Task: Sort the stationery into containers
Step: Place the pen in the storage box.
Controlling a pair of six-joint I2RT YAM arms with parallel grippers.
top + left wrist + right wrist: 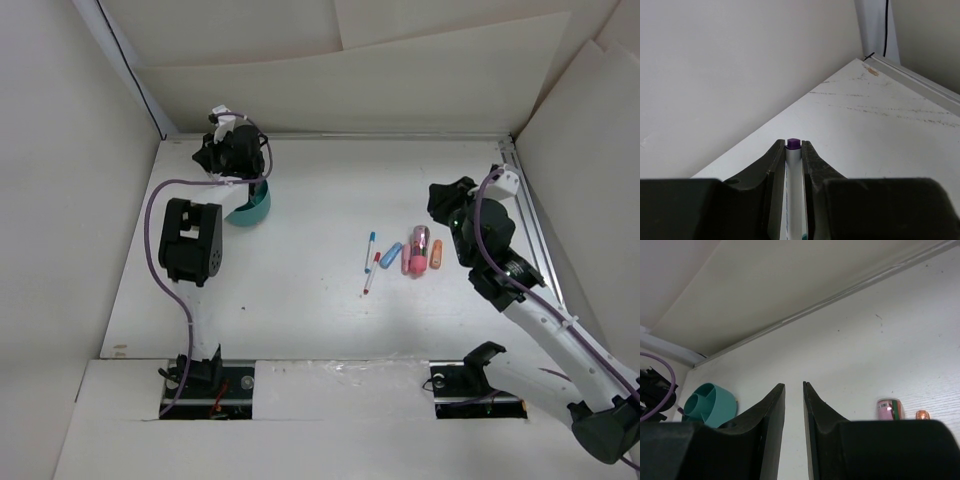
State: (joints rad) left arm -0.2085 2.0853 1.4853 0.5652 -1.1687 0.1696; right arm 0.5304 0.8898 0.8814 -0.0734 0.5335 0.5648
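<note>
**Purple-capped pen pinched at the cup; rest of the set lies at right of centre**

The teal organiser cup (pixel 252 208) sits in the upper left of the top view, partly covered by the left arm. In the right wrist view its mouth and curved inner dividers show at the lower left (pixel 710 404).

Just above the cup in the top view is the left gripper (pixel 235 150). Its wrist view shows it pressed onto a purple-capped pen (pixel 793 192) that lies along the slot between the fingers, cap at the tips.

Right of centre lies a loose cluster:
- a blue-capped pen (pixel 369 249)
- a red-capped pen (pixel 371 275)
- a short blue piece (pixel 391 254)
- a pink piece (pixel 414 263)
- a magenta piece (pixel 422 238)
- an orange piece (pixel 437 256)

The right gripper (pixel 445 205) stands just upper right of the cluster, its jaws slightly apart with bare table showing through the gap.
</note>
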